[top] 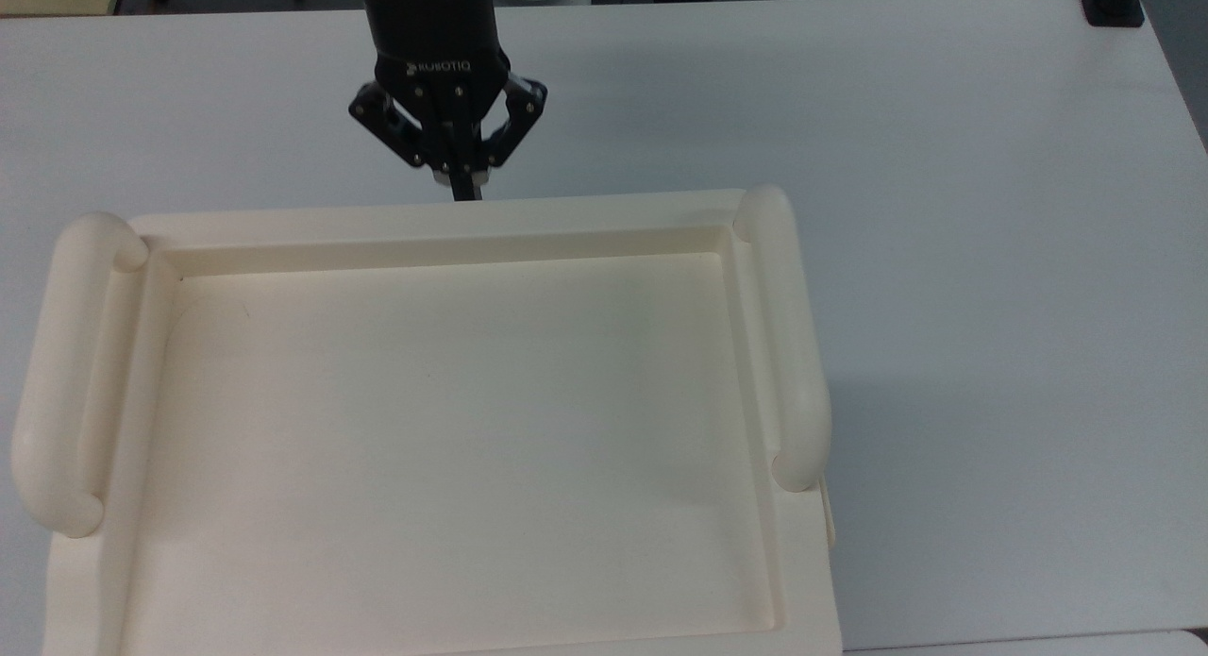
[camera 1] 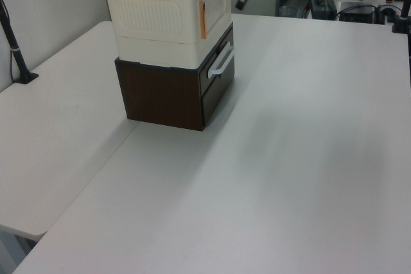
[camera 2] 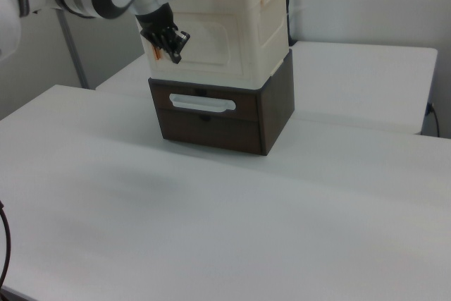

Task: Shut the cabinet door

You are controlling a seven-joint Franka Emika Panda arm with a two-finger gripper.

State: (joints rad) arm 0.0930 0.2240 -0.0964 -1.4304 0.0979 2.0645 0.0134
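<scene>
The cabinet door (camera 2: pixel 211 47) lies flush against the cabinet (camera 1: pixel 168 24) front. My fingers (top: pixel 466 186), pinched together and holding nothing, hover just off it. I judge it shut, with no further press needed.

i read even, diffuse overhead light in all three views, bright with no hard glare. the cabinet (top: pixel 453 429) throws a soft shadow on the table (top: pixel 991 260) toward the top view's right. the top view looks slightly washed; the gripper (top: pixel 464 192) shows mild blur.
</scene>
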